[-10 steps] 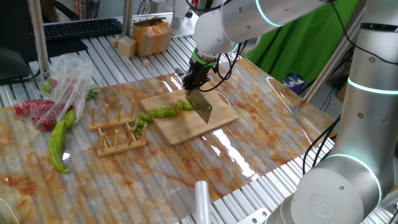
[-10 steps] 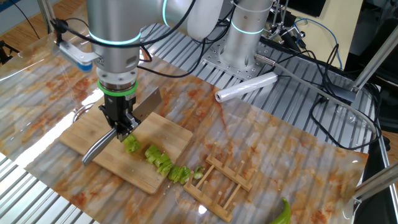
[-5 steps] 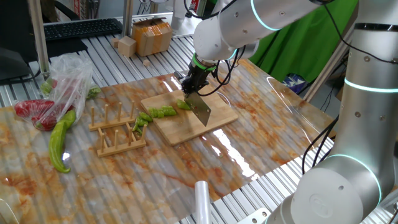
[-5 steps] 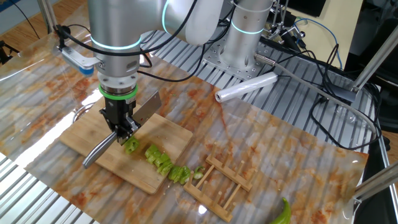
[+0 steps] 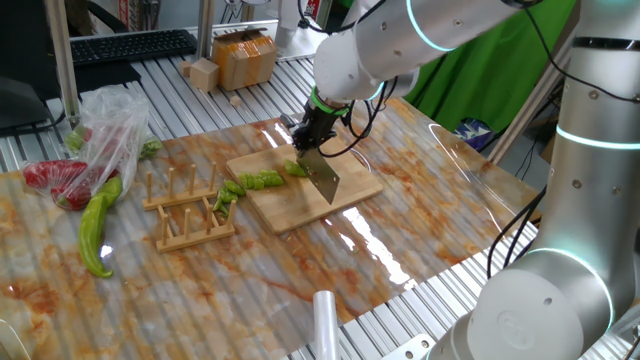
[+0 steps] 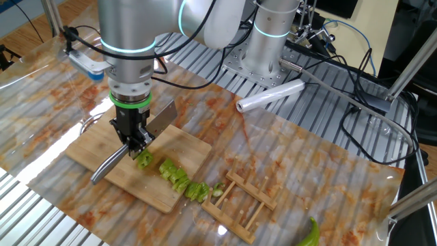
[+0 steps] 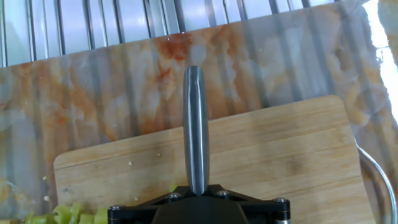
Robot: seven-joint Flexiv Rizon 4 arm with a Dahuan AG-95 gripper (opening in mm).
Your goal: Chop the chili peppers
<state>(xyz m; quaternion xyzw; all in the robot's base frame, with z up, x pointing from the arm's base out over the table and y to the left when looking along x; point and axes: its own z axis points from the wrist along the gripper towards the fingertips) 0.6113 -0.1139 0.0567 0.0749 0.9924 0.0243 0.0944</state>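
Gripping the knife (image 6: 151, 123) in clenched jaws, chili peppers (image 6: 179, 179) chopped on cutting board (image 5: 345, 190), hand view showing mostly handle.

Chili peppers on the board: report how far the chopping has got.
Done: a row of cut chili peppers lies across the cutting board, trailing off toward the wooden rack. In hand: the claw is shut on the knife, blade at the last green piece. Left: that end piece looks longer and may need another cut.

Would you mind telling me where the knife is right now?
The knife is held in the end effector over the cutting board, its blade beside the row of chili pieces.
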